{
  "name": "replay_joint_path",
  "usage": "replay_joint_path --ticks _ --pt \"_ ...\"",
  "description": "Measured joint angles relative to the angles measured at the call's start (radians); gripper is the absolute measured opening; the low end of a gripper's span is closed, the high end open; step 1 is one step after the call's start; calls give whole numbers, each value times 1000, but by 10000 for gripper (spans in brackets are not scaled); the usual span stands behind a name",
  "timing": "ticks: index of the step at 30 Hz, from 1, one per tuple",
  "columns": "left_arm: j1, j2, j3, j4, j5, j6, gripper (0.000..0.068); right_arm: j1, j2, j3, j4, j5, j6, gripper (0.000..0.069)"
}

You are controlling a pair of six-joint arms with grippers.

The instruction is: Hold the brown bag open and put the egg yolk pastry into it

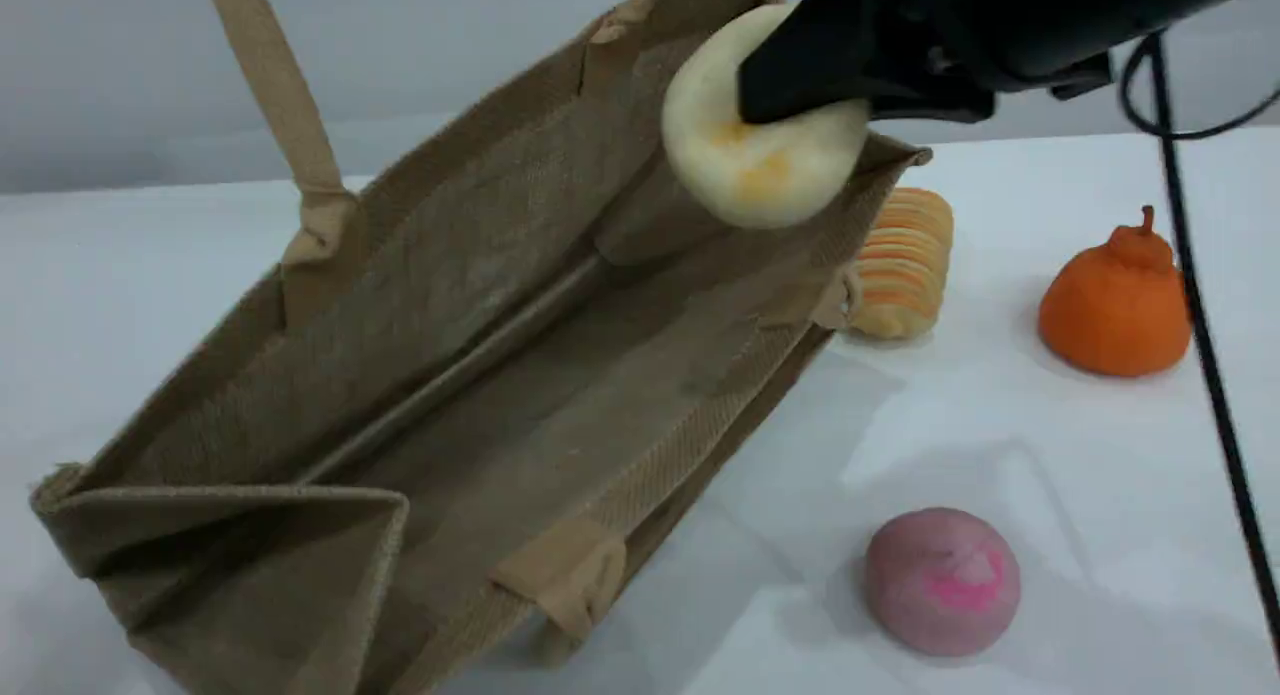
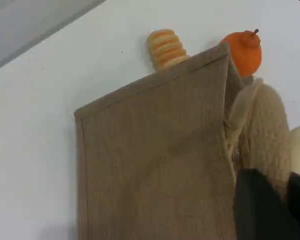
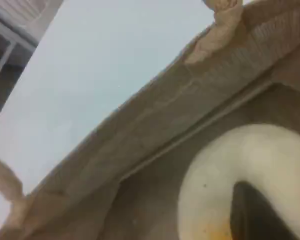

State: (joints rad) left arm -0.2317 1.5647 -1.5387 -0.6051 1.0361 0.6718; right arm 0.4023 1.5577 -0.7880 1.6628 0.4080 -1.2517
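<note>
The brown bag stands on the white table with its mouth wide open. Its far handle is pulled taut upward and leaves the scene view at the top. In the left wrist view my left gripper is shut on that beige handle, beside the bag's outer wall. My right gripper is shut on the egg yolk pastry, which hangs over the bag's far right end, above the rim. In the right wrist view the pastry sits above the bag's inside, with a dark fingertip pressed into it.
A ridged orange-striped bread lies right behind the bag's far end. An orange fruit-shaped piece sits at the right, and a pink dome bun in front. A black cable hangs down the right side.
</note>
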Motion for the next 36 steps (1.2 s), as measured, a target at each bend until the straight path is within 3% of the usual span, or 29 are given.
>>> replay_joint_path --ticks 8,19,27,36 --pt "0 0 0 0 4 -4 90 30 163 -75 -2 66 1 65" --pt "0 0 0 0 6 -26 90 158 309 -171 70 -14 1 64" --pt "0 0 0 0 15 -26 90 159 328 -197 83 -64 -18 63" --pt "0 0 0 0 14 -26 90 159 331 -197 82 -12 -28 91"
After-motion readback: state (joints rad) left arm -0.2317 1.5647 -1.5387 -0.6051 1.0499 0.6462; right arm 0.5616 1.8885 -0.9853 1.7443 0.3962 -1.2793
